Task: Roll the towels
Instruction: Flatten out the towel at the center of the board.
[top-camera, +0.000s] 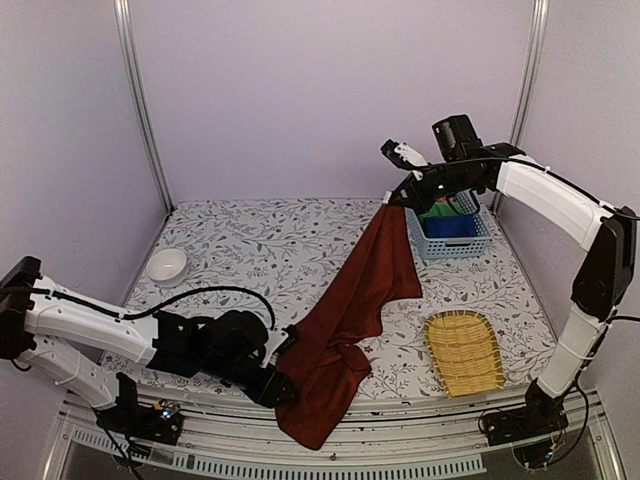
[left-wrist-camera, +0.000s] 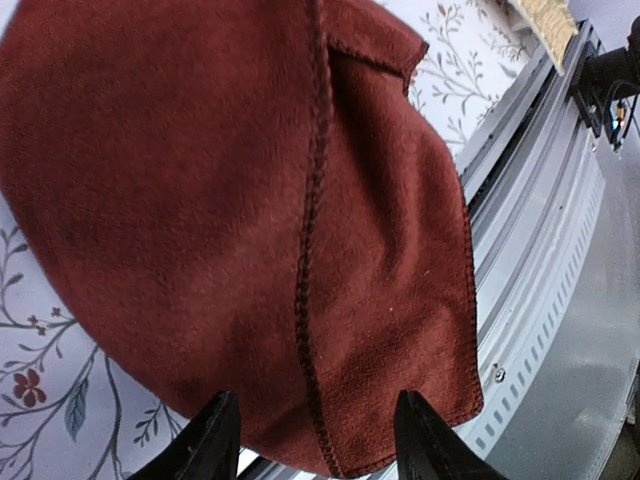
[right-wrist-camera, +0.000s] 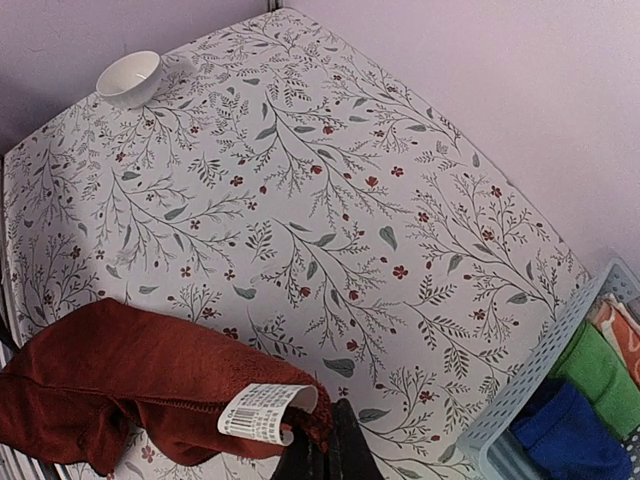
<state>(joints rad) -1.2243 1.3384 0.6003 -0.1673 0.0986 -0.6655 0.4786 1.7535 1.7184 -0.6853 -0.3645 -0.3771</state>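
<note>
Floral tbl (top-camera: 260, 250), bowl (top-camera: 166, 266), basket (top-camera: 450, 247), tray (top-camera: 465, 352), brn towel (top-camera: 345, 330)

Matt terry towel (top-camera: 345, 320), woven wicker tray (top-camera: 464, 350)

**Reddish-brown towel** (top-camera: 350, 320): a long terry strip, unrolled and stretched diagonally. Its upper corner, bearing a white label (right-wrist-camera: 262, 408), was pinched in the closed right end effector (top-camera: 392, 200) and held aloft. Its crumpled lower end lay at the left end effector (top-camera: 280, 385), spilling over the tabletop's (top-camera: 260, 250) near edge.

**Blue towel** (top-camera: 449, 227): a folded bundle just beside the right end effector.
</note>
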